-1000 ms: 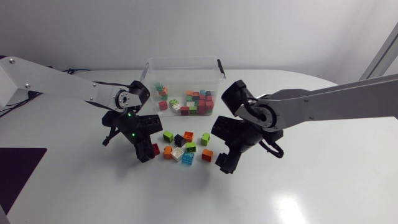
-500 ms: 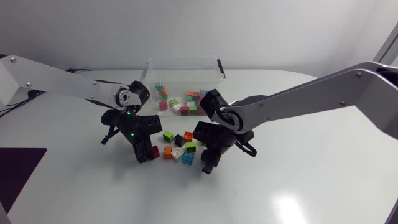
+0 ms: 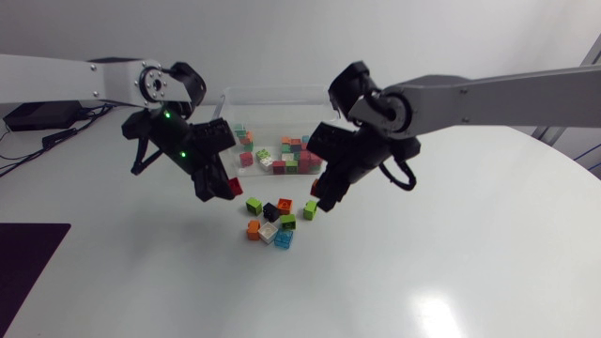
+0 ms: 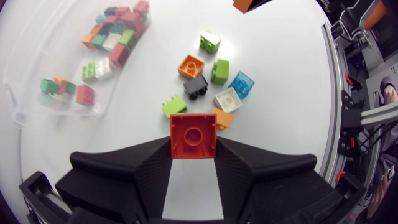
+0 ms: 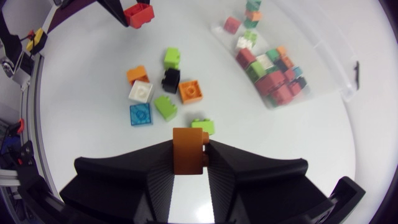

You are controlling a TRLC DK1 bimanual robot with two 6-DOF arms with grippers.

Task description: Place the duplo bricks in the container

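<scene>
My left gripper (image 3: 220,188) hangs above the table, left of the loose pile, shut on a red brick (image 3: 232,187). The left wrist view shows this red brick (image 4: 193,136) pinched between both fingers. To the pile's right, my right gripper (image 3: 324,195) is shut on an orange brick (image 3: 316,189), also lifted; this orange brick (image 5: 188,149) sits between its fingers. The clear container (image 3: 277,101) stands behind both grippers and holds several coloured bricks. Several loose bricks (image 3: 270,222) lie on the table below and between the grippers.
The loose bricks include green (image 4: 219,70), orange (image 4: 191,65), black (image 4: 196,86), white (image 4: 227,99) and blue (image 4: 241,83) ones. In the right wrist view the container (image 5: 323,74) lies ahead of the gripper, beyond the pile.
The right gripper shut on an orange brick at the pile and lifted it. The left arm rose from the table with the red brick. Both moved toward the container.
</scene>
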